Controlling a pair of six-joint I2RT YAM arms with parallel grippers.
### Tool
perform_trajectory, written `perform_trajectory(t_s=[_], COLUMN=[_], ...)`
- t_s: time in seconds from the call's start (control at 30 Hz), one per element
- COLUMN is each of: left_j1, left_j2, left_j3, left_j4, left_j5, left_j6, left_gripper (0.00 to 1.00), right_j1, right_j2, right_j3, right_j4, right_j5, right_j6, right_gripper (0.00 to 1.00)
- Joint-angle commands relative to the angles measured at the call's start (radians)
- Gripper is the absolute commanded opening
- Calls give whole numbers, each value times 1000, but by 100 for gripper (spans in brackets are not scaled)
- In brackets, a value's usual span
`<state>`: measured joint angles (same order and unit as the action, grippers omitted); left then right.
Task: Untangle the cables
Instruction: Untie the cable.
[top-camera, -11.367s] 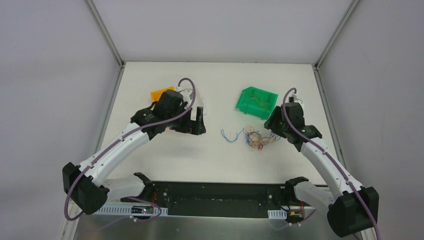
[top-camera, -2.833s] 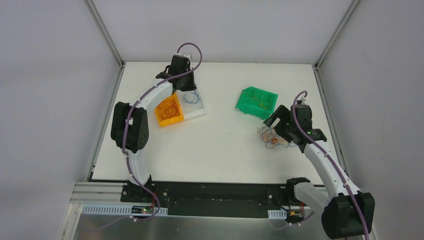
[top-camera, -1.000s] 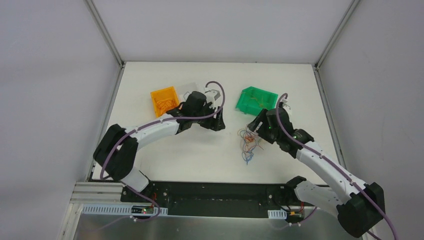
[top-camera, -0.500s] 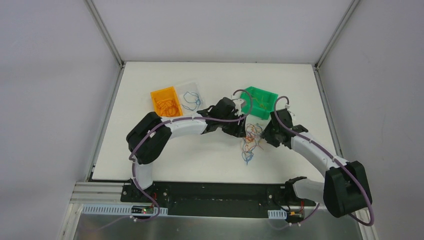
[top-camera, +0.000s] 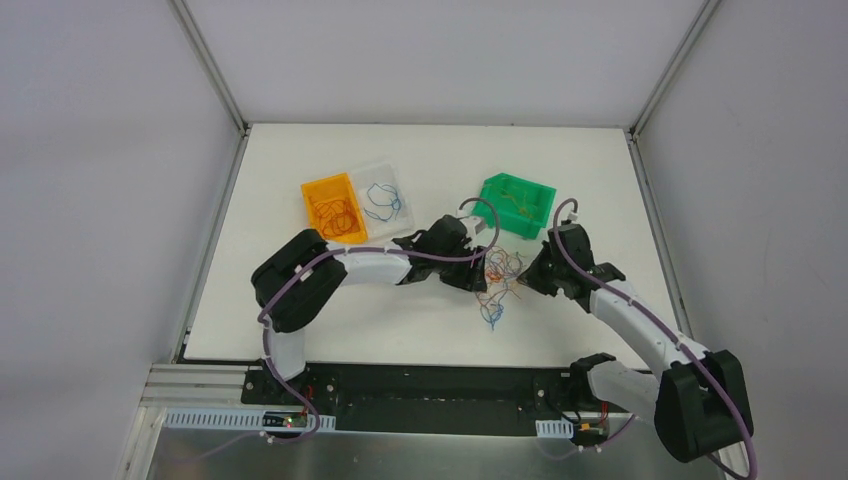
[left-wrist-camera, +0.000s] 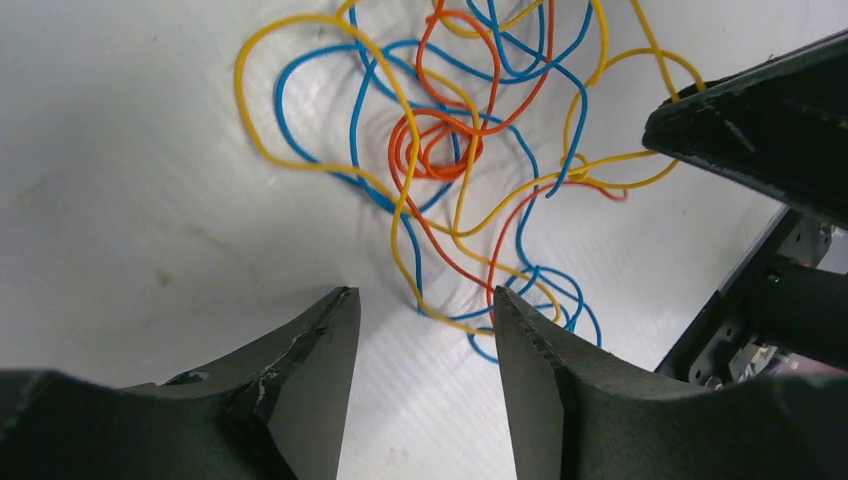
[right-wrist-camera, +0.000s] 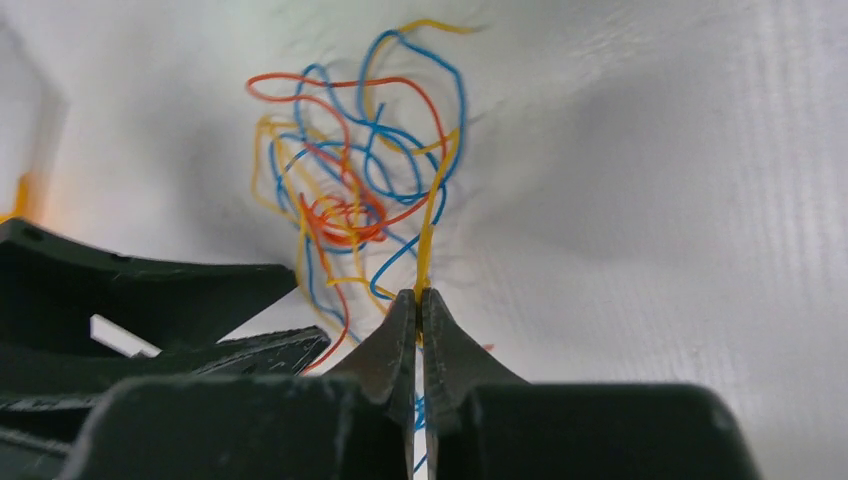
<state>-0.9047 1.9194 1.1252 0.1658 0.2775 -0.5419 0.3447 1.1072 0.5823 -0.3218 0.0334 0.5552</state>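
Clamped right gripper (right-wrist-camera: 421, 300) on one yellow strand of the cables (right-wrist-camera: 345, 218), at the clump's 3 o'clock; held left gripper (left-wrist-camera: 425, 310) parted at 9 o'clock.

The right gripper (right-wrist-camera: 420, 305) has its two dark fingers pressed together, pinching a yellow strand (right-wrist-camera: 432, 215) that rises straight from the tips. Beyond it the cables (right-wrist-camera: 345, 205) lie in a loose clump of blue, orange and yellow loops on the white table (right-wrist-camera: 650, 200), densest at a small orange knot in the middle. At the left, the left gripper (right-wrist-camera: 310, 305) reaches in, its dark fingers ending against the clump's near edge.
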Motion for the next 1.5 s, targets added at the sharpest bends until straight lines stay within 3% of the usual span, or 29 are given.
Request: perform_trajectory(t_s=[0.0, 0.37, 0.53, 0.63, 0.77, 0.93, 1.3, 1.47], left_j1=[-13, 71, 77, 77, 78, 76, 76, 76], left_j2=[-172, -665, -829, -892, -913, -880, -812, -766], left_j3=[-128, -406, -462, -483, -482, -451, -400, -414], left_j4=[83, 67, 70, 82, 89, 95, 171, 286], left_j5=[-73, -272, -309, -282, -193, -62, 37, 70], left_j6=[-9, 145, 264, 310, 351, 360, 365, 291], left_gripper=[54, 59, 63, 68, 75, 77, 78, 77], right_j1=[8, 293, 320, 319, 318, 318, 319, 319], right_j2=[-91, -128, -191, -217, -208, -198, -208, -205], right_j3=[-12, 197, 275, 311, 310, 279, 330, 352], right_j4=[89, 65, 87, 38, -22, -11, -55, -55], right_j5=[-243, -365, -446, -358, -266, -293, -311, -310], right_j6=[-60, -166, -176, -198, -230, -210, -235, -253], right_gripper=[0, 0, 0, 0, 0, 0, 0, 0])
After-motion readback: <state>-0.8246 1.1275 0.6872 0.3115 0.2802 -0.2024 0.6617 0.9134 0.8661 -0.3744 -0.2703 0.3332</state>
